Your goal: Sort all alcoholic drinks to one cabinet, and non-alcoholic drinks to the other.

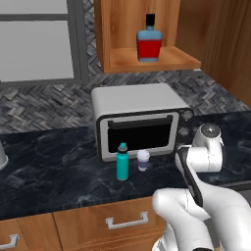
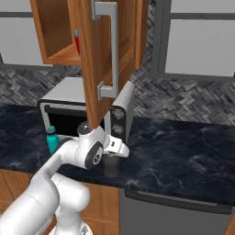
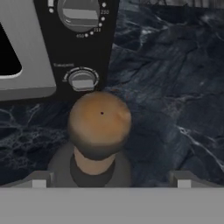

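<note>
One blue bottle (image 1: 148, 44) is shelved; I hover my spread gripper (image 3: 109, 183) over the dark bottle (image 3: 99, 131); teal bottle (image 1: 122, 162) and cup (image 1: 142, 160) wait mid-frame.

dark marble counter (image 1: 59, 162), herringbone backsplash (image 1: 44, 103), windows (image 1: 34, 44)

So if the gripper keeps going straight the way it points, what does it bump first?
Probably the brown cork top of the dark bottle, right below the open gripper, between its fingertips.
</note>
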You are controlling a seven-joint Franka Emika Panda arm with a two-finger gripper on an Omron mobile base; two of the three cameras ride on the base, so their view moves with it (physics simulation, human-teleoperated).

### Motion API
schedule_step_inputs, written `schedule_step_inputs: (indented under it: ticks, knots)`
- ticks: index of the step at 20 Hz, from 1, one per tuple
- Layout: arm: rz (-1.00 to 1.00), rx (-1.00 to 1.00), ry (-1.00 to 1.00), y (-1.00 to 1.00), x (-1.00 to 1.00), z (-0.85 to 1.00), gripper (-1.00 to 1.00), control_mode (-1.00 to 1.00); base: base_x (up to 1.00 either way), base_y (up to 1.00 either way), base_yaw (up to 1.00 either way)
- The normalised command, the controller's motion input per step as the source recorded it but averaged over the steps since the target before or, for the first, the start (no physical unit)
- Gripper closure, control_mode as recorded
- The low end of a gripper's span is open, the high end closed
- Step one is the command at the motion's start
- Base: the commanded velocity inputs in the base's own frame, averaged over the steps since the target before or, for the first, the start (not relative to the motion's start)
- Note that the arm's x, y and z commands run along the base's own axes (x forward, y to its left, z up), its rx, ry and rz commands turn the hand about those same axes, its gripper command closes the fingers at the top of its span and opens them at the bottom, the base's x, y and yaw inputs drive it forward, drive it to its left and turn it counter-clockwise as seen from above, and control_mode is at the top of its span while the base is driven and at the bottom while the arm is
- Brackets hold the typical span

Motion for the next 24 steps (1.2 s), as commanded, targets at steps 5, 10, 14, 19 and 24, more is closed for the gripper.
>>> schedule_step_inputs:
  ticks: [5, 10, 14, 19, 24]
  knots:
    - [0.04, 0.00, -0.02, 0.02, 0.15, 0.00, -1.00, -1.00, 0.00, 0.00, 0.00]
    - [0.07, 0.00, -0.02, 0.04, 0.19, -0.01, -1.00, -1.00, 0.00, 0.00, 0.00]
    - [0.08, 0.00, 0.00, 0.05, 0.17, -0.15, -1.00, -1.00, 0.00, 0.00, 0.00]
    - [0.07, 0.00, 0.00, 0.04, 0.21, -0.14, 1.00, -1.00, 0.00, 0.00, 0.00]
    - [0.01, 0.00, 0.00, 0.00, 0.01, 0.01, 1.00, -1.00, 0.00, 0.00, 0.00]
